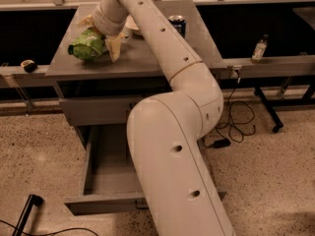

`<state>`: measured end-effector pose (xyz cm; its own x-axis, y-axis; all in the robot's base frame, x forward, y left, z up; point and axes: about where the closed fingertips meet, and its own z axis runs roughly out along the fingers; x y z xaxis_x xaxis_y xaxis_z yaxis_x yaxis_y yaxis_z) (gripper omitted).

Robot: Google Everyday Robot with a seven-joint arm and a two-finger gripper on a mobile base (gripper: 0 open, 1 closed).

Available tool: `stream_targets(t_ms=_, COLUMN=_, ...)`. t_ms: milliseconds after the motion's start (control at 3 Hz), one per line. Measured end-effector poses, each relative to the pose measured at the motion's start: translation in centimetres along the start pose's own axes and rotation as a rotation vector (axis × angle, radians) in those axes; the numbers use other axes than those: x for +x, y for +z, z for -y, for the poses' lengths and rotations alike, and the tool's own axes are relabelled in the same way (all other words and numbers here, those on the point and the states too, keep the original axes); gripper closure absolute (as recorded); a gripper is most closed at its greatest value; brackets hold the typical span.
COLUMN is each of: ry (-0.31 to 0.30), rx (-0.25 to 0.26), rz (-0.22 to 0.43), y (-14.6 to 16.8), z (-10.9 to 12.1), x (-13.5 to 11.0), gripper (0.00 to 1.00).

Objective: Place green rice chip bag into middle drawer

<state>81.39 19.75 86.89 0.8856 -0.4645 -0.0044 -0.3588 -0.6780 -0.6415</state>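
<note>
Cream claw point(101, 33): at crinkled lime-green snack bag point(87, 45) on grey bench point(147, 58); grip indeterminable. Wide grey metal drawer point(106, 168): open.

Looks like a lab or testing workspace: grey metal desk point(147, 65), speckled hard floor point(280, 181), loose cables point(239, 119) trailing at right, bare metal rails point(275, 63) along the far side. Has the gripper point(101, 36) over the desk's left part.

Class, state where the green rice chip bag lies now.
In the camera view, the green rice chip bag lies at the left of the cabinet top, with the pincer at it, left of the soda can.
</note>
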Motion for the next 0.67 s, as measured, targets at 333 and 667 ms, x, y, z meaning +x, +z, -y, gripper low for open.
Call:
stream_targets(t_ms=333, ry=0.003, rx=-0.004, rz=0.001, y=-0.1, z=0.1, x=0.0, gripper=0.41)
stream_targets(t_ms=667, ry=0.066, rx=0.024, rz=0.062, y=-2.1, z=0.1, x=-1.0, gripper=0.73)
